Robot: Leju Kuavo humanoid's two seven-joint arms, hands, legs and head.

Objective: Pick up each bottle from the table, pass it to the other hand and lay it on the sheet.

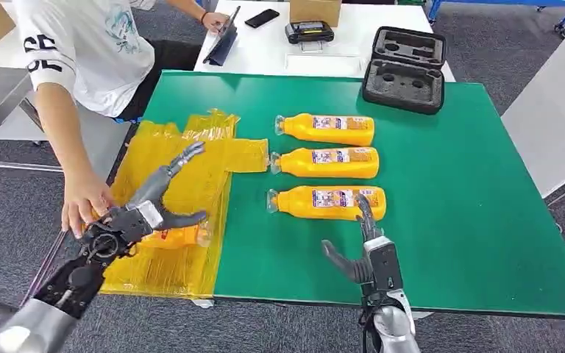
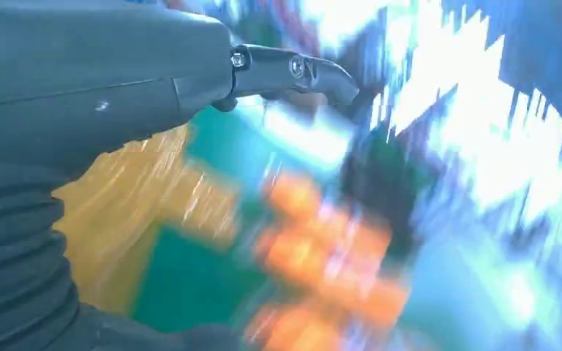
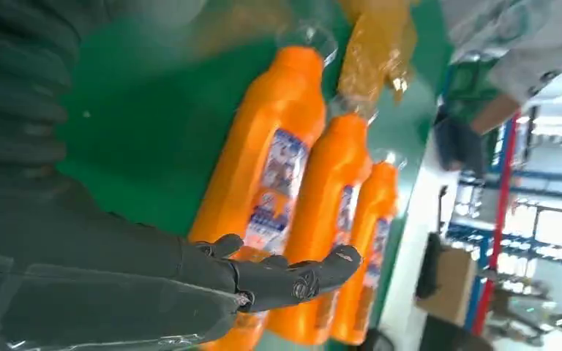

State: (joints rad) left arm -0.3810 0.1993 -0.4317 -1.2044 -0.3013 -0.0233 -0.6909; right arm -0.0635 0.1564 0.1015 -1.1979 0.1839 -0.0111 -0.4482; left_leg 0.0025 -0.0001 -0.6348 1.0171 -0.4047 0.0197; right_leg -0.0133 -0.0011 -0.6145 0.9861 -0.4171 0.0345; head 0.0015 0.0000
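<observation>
The right hand [image 1: 364,250] reached with spread fingers [image 3: 293,278] over the nearest bottle [image 1: 327,201] to grasp it; the left hand [image 1: 151,202], splayed and empty, hovered above the sheet [image 1: 199,176].

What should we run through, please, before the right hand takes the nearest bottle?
1. Right hand open, fingers over the nearest bottle: ok.
2. Nearest bottle lying flat beside the middle bottle: ok.
3. Left hand free to receive: ok, open above the bottle on the sheet.
4. Yellow sheet clear of people: not ok, person's hand rests on it.
5. Left wrist view usable: not ok, blurred.
</observation>
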